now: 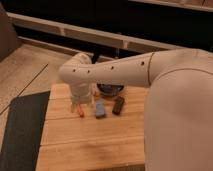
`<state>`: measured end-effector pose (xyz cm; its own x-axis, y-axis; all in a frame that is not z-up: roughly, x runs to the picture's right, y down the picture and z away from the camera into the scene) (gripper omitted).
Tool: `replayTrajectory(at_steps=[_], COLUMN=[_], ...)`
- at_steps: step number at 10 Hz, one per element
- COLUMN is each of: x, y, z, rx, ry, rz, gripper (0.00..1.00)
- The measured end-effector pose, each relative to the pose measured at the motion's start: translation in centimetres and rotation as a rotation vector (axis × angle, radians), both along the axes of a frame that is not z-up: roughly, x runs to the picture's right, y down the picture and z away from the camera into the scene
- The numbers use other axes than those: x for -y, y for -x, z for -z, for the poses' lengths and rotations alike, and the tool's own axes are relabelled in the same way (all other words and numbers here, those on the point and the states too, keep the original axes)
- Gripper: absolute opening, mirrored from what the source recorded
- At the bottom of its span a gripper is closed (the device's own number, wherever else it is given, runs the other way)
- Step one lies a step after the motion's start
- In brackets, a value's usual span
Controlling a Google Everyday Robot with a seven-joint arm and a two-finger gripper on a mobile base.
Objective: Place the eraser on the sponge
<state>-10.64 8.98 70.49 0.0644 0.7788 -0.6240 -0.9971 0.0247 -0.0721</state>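
The black eraser [118,105] lies on the wooden table [90,140], just right of the blue sponge [100,108]; a narrow gap separates the two. My white arm reaches in from the right, and its elbow bends down over the table's left part. The gripper [81,102] hangs below that bend, just left of the sponge and above an orange-red stick tool [80,111].
A dark round bowl [110,89] stands behind the eraser and sponge. A black mat [20,130] lies on the floor left of the table. A low ledge and dark wall run along the back.
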Motion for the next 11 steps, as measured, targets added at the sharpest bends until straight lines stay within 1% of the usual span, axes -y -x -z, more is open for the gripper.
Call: replayTrajectory(at_steps=[1, 2, 3, 4, 5, 8, 9, 10, 11], x=[1.4, 4.6, 7.3, 9.0, 10.0, 9.6, 9.3, 9.2, 9.3], y=[-0.2, -0.5, -1.4, -1.8, -2.1, -1.8, -2.9, -5.9, -7.4], z=[-0.1, -0.1, 0.2, 0.5, 0.7, 0.6, -0.4, -2.4, -3.5], rx=[0.022, 0.078, 0.121, 0.148, 0.164, 0.167, 0.137, 0.075, 0.05], ry=[-0.039, -0.131, -0.21, -0.259, -0.289, -0.281, -0.276, -0.27, -0.268], rz=[-0.016, -0.045, -0.075, -0.09, -0.099, -0.089, -0.078, -0.079, -0.096], gripper=[0.65, 0.65, 0.65, 0.65, 0.65, 0.65, 0.65, 0.65, 0.65])
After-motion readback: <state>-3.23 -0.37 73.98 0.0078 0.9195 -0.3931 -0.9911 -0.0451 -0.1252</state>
